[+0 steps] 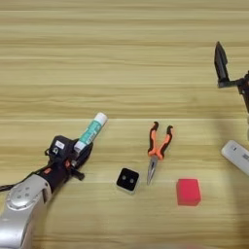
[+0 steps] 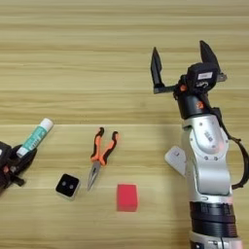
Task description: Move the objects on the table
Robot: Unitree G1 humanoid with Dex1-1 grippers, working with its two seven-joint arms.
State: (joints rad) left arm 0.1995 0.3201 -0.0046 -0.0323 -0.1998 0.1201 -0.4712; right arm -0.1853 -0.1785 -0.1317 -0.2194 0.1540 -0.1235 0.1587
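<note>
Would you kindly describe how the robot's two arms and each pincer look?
Both arms have rounded silver-grey shells, black wrist housings with small orange accents and a white label, and black cables alongside. The right pincer has two pointed black fingers; the left pincer is black too.

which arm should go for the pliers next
Probably the right. Its gripper is open and empty, raised over the table beyond the pliers. The left gripper is shut on the white-and-green tube, so it would have to put that down first.

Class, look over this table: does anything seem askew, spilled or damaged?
Nothing is spilled or damaged. Only the tube stands out: it lies slanted with its lower end inside the left pincer, not loose like the pliers.
</note>
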